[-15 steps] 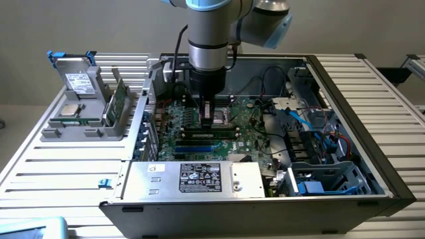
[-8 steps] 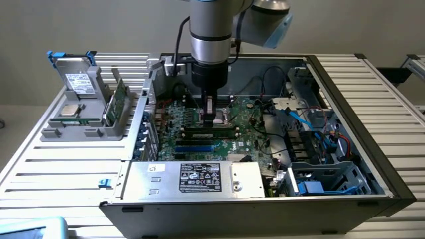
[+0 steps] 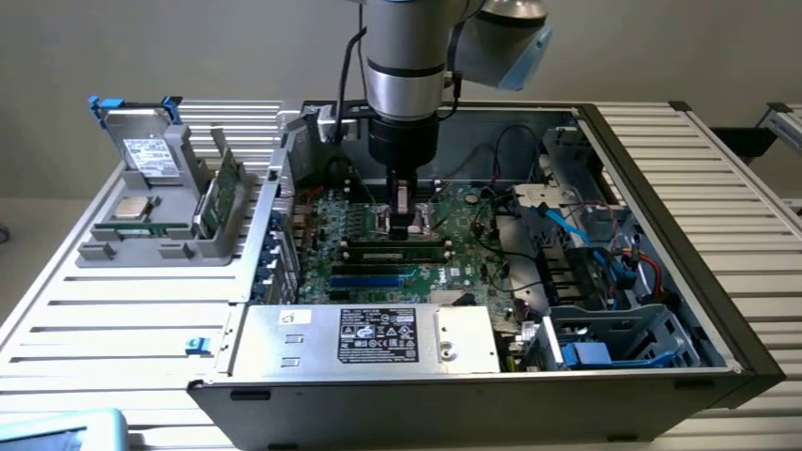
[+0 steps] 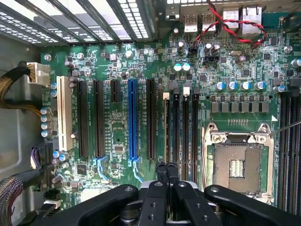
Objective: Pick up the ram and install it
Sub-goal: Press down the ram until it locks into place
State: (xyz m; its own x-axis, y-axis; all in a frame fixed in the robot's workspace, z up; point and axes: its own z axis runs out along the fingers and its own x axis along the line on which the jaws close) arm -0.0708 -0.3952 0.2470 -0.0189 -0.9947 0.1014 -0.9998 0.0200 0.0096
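1. The arm (image 3: 404,66) reaches straight down into the open computer case (image 3: 652,188), which lies on a slatted metal surface (image 3: 100,319).
2. The pincer (image 3: 405,225) is low over the green motherboard (image 3: 376,272), near the middle of the case; in the wrist view its fingertips (image 4: 167,170) are pressed together, clenched with no gap between them.
3. The ram (image 3: 398,251) stands on its edge in a memory slot just under the pincer, a long narrow stick running from the exterior view's left to its right. Whether the fingertips touch it cannot be told.
4. In the wrist view the fingertips hang over the dark memory slots (image 4: 183,132), just beside the empty processor socket (image 4: 237,162) with its silver frame.
5. A blue expansion slot (image 4: 131,117) stands among black ones on the far side of the memory slots from the socket.
6. On the exterior view's left, outside the case, a grey holder (image 3: 157,221) stands on the surface, carrying a grey boxy drive (image 3: 153,155), a square silver chip (image 3: 131,209) and a green board (image 3: 223,193) set upright.
7. A silver power supply (image 3: 363,338) with a dark label fills the near side of the case.
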